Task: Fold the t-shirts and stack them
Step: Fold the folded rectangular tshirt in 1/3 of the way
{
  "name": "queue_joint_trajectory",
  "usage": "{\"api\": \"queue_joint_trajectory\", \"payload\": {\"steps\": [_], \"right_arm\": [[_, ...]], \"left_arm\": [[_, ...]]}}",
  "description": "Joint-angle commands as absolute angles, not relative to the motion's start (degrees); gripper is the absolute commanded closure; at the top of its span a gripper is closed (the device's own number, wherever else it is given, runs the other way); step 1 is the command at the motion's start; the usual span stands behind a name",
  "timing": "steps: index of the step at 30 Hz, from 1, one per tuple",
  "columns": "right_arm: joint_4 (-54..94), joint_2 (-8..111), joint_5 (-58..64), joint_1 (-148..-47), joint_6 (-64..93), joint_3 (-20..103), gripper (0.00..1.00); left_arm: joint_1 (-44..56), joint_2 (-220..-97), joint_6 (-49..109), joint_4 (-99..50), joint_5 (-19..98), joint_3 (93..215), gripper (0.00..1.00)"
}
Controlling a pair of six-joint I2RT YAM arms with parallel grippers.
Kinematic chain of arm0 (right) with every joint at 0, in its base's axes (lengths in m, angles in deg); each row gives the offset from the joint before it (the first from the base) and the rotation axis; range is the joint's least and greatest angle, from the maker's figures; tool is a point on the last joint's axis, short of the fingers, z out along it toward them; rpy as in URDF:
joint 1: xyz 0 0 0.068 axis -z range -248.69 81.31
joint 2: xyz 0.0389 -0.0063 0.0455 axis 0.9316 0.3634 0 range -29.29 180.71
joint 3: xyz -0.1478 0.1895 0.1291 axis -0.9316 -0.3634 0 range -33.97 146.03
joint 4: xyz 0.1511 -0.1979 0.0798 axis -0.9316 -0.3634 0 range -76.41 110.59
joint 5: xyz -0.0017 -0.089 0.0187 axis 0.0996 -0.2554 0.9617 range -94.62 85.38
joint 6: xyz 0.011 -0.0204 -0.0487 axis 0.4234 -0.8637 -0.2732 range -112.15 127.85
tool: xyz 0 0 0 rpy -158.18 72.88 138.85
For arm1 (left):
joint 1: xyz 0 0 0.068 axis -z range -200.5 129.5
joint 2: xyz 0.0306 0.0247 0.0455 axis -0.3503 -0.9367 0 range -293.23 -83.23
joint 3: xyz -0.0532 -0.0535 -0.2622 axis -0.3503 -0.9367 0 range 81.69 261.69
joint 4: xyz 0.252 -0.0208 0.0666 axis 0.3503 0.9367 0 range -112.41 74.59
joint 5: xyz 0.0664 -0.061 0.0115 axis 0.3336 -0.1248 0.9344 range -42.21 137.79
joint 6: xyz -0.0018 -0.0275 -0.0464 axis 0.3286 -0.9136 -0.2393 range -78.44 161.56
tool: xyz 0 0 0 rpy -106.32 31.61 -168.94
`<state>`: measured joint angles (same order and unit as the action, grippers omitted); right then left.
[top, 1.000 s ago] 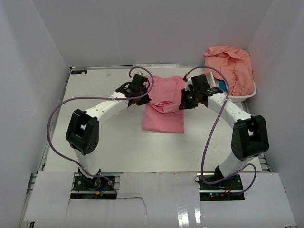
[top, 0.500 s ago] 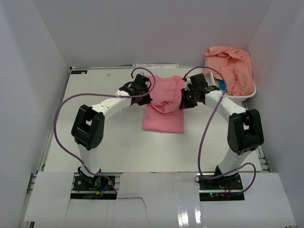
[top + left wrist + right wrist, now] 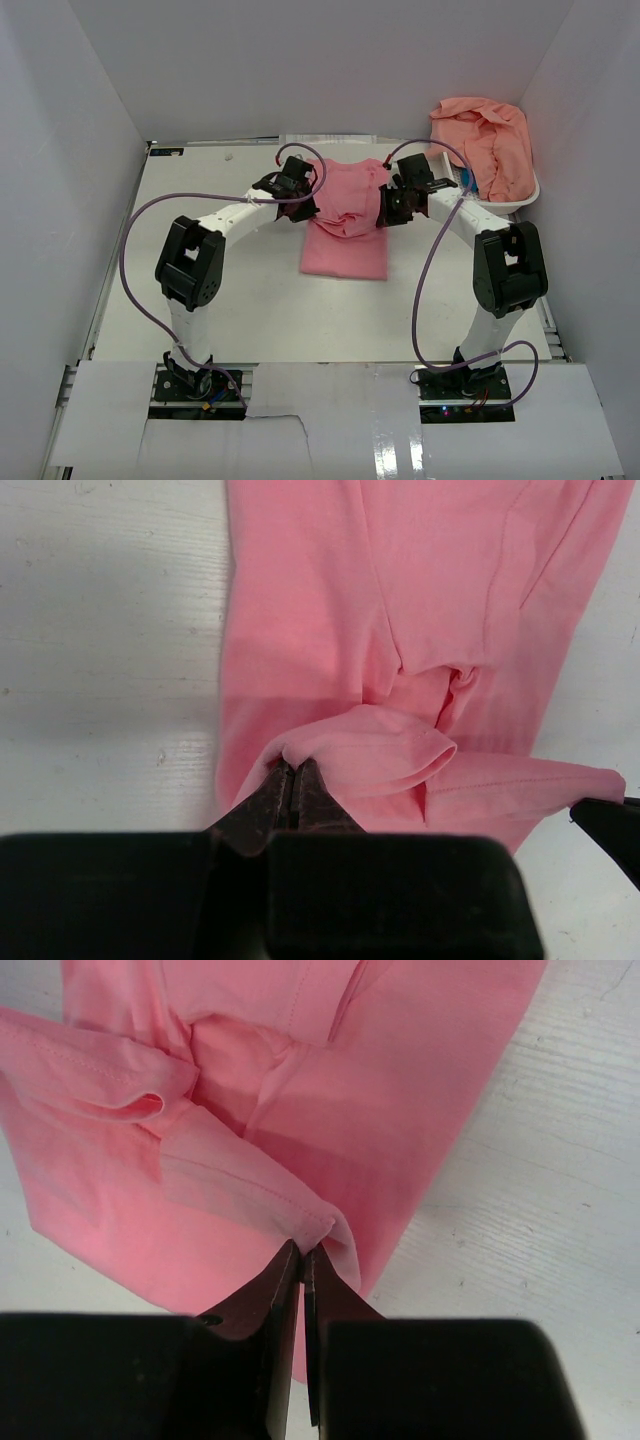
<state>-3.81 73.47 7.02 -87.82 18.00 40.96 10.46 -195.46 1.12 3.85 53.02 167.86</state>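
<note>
Folding underway: jaws clenched on left and right edges of the shirt (image 3: 345, 255); next, move together, lay fold flat.

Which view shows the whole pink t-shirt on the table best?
The top external view: only there the pink t-shirt shows whole, partly folded, with the left claw and the right claw at its sides. The left wrist view shows just part of it, with the edge fold that its claw pinches; the right wrist view shows the same on the other side.
</note>
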Motion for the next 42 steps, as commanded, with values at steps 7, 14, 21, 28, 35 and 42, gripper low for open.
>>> {"api": "queue_joint_trajectory", "payload": {"steps": [7,14,21,28,35,42], "right_arm": [[-1.82,73.72,5.05,-87.5,18.3,43.72,0.92],[-1.73,75.48,4.52,-87.06,18.48,43.81,0.92],[-1.2,77.59,4.26,-86.79,18.57,45.04,0.87],[-0.59,77.51,2.77,-86.44,19.09,46.62,0.72],[5.99,71.97,-0.14,-86.35,21.12,42.86,0.49],[14.35,64.58,9.42,-86.35,23.22,32.22,0.48]], "left_arm": [[9.91,-196.17,1.49,2.02,51.48,170.37,1.0],[8.33,-198.1,1.4,0.8,49.11,170.02,1.0],[6.83,-199.42,0.25,-0.52,47.88,168.53,1.0],[6.39,-196.79,-0.54,-1.92,50.25,166.42,0.63],[6.13,-195.21,0.34,-1.49,51.83,170.18,0.18],[6.3,-181.34,1.92,-8.84,53.94,158.88,0.16]]}}
